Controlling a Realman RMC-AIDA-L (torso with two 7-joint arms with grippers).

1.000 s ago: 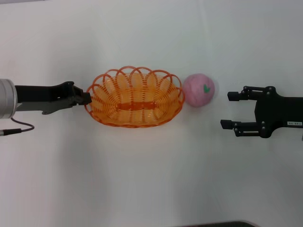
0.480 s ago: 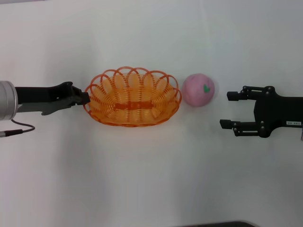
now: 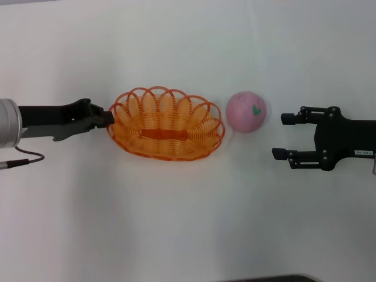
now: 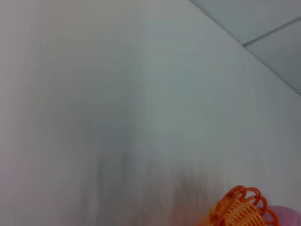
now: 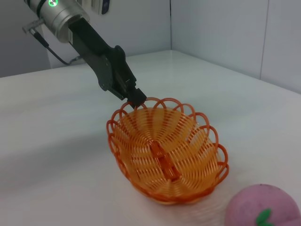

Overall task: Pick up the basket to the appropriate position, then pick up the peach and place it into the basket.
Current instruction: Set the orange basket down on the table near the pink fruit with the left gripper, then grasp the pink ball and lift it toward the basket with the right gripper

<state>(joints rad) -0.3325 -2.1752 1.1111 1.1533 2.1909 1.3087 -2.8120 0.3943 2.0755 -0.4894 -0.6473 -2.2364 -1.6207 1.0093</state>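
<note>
The orange wire basket (image 3: 166, 124) is at the table's middle, tilted, with its left end raised; it also shows in the right wrist view (image 5: 167, 150) and partly in the left wrist view (image 4: 240, 209). My left gripper (image 3: 107, 117) is shut on the basket's left rim, seen too in the right wrist view (image 5: 136, 99). The pink peach (image 3: 247, 111) with a green leaf mark sits just right of the basket, apart from it; it also shows in the right wrist view (image 5: 261, 207). My right gripper (image 3: 283, 136) is open and empty, a little right of the peach.
The white table (image 3: 188, 223) spreads in front of and behind the basket. A dark edge (image 3: 270, 278) shows at the table's near side. A wall (image 5: 221, 33) stands beyond the table.
The basket has hardly moved, its left end held by my left gripper. The peach and the right gripper have hardly moved.
</note>
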